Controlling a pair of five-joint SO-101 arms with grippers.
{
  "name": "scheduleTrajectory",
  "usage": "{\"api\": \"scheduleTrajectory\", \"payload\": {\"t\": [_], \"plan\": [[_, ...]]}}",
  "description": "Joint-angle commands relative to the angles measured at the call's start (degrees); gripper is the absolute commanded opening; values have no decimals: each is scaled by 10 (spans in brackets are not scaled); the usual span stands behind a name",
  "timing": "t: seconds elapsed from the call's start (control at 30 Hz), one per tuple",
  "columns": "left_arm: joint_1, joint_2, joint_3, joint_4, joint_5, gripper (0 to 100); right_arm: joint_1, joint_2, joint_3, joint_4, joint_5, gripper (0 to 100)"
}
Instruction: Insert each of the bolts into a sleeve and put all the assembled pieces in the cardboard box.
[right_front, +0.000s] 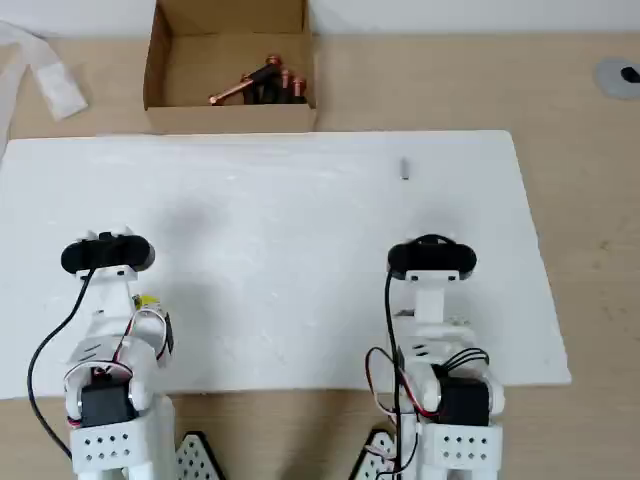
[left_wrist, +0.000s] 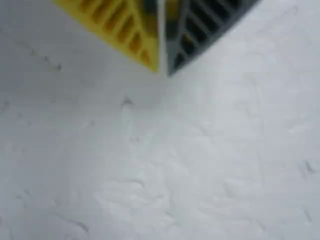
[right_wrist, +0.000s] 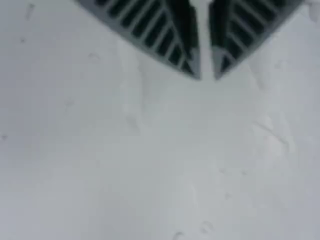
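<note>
The cardboard box (right_front: 157, 62) stands at the far left of the table, beyond the white mat. Inside it lie several copper bolts in black sleeves (right_front: 266, 83), piled toward its right corner. Both arms are folded back at the near edge of the mat. My left gripper (left_wrist: 162, 70) is shut, its yellow and grey fingers meeting just above the bare mat. My right gripper (right_wrist: 206, 75) is also shut with nothing in it, a thin slit between its grey fingers, low over the mat.
A white foam mat (right_front: 270, 250) covers most of the wooden table. A small grey speck (right_front: 405, 168) lies on the mat's far right part. Crumpled white wrapping (right_front: 45, 75) sits left of the box. A grey disc (right_front: 620, 77) is at the far right edge.
</note>
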Motion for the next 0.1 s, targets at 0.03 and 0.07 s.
{"api": "scheduleTrajectory", "payload": {"t": [0.03,0.07], "plan": [[-7,-5,-3,-2,-3,8,-7,-57,1,3,-2,10],[-7,-5,-3,-2,-3,8,-7,-57,1,3,-2,10]]}}
